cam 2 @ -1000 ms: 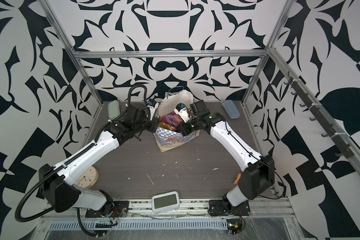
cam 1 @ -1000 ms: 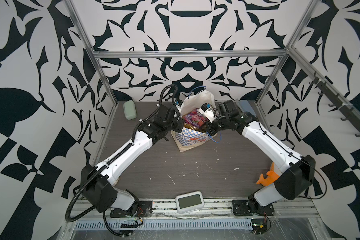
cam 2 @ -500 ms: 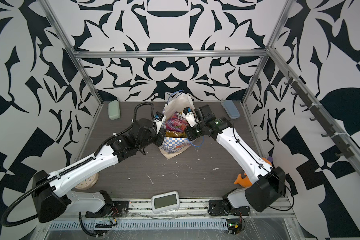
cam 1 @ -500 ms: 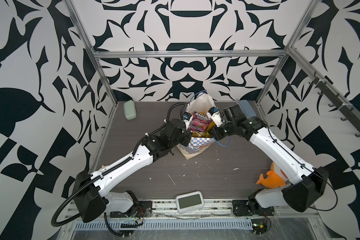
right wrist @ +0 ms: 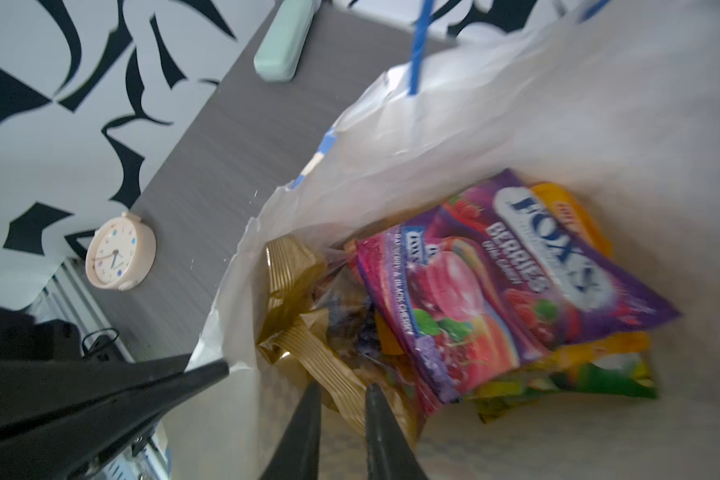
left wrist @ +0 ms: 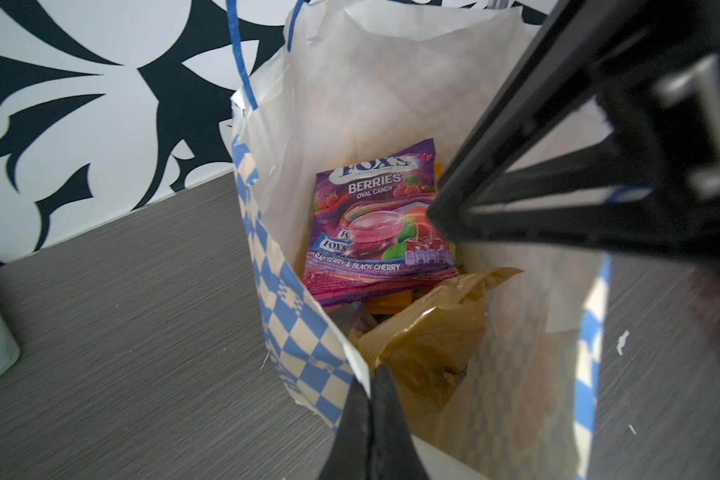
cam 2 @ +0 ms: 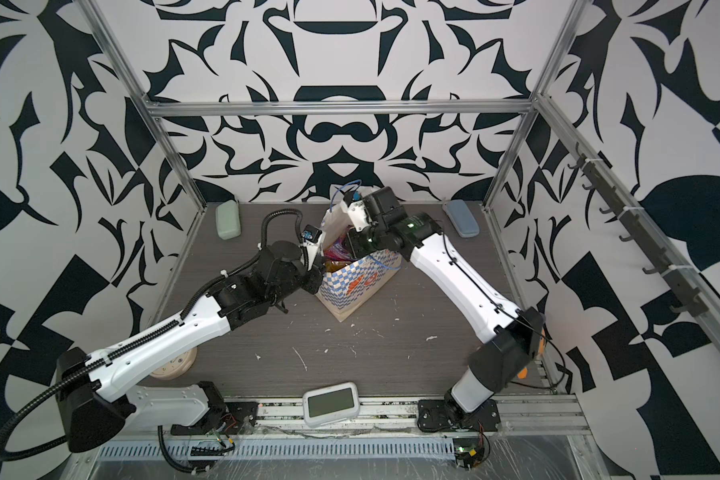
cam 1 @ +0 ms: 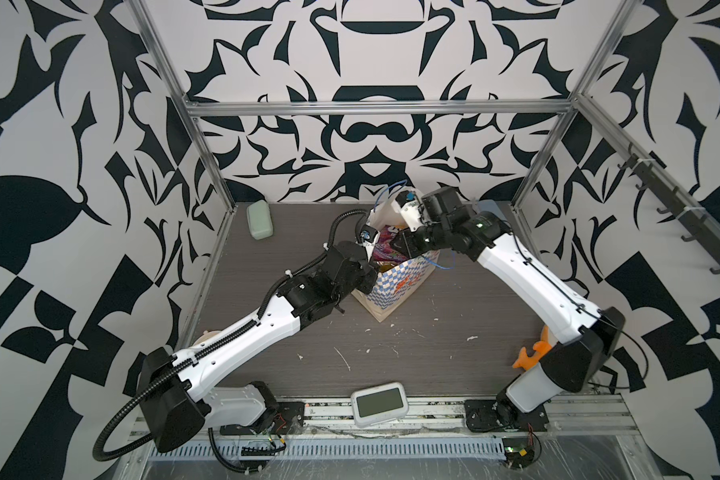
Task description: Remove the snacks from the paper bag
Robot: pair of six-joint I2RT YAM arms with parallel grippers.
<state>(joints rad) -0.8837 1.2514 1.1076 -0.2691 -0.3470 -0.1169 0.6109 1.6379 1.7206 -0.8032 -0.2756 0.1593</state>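
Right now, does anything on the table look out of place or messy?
Yes. White flecks lie strewn over the table in front of the bag, like crumbs or chipped paint. The bag also stands cornerwise to the table's edges, its rim pinched in the left hand.

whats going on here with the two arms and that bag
The left arm's fingers pinch the rim of the paper bag, holding its mouth open. The right arm's fingers reach inside, slightly apart, just over a gold packet beside a purple candy packet. No snack shows outside the bag yet.
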